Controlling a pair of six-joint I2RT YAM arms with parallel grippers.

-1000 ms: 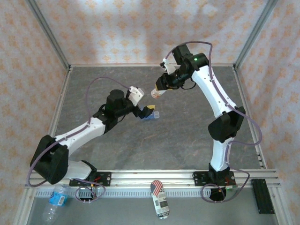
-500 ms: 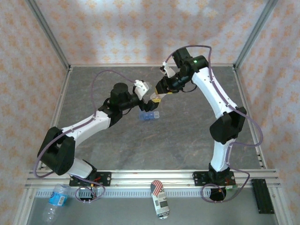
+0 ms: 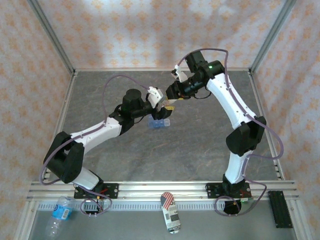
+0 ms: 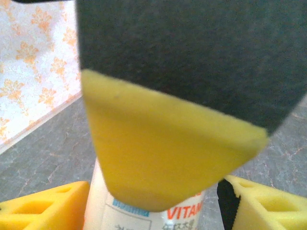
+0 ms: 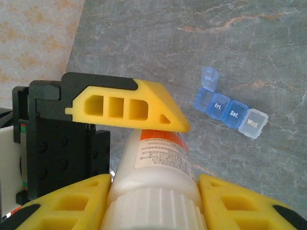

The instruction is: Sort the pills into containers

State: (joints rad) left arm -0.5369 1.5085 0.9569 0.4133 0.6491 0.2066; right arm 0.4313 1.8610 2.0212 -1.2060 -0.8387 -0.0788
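Right gripper [image 5: 153, 196] clamps the vitamin bottle [image 5: 162, 158], can't tell for left gripper [image 4: 153, 208]. Blue pill organiser [image 5: 230, 109] at 2 o'clock, end lid up.

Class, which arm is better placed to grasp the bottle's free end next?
Probably left: the left gripper stands open around the bottle, which the right gripper holds at its other end.

- The left gripper [image 3: 161, 101] has left the translucent blue plastic pill organiser [image 3: 159, 123] and reached the small white orange-banded plastic bottle [image 5: 160, 163], its jaws now flanking it.
- The right gripper [image 3: 172, 96], clamping that bottle, has shifted slightly nearer.
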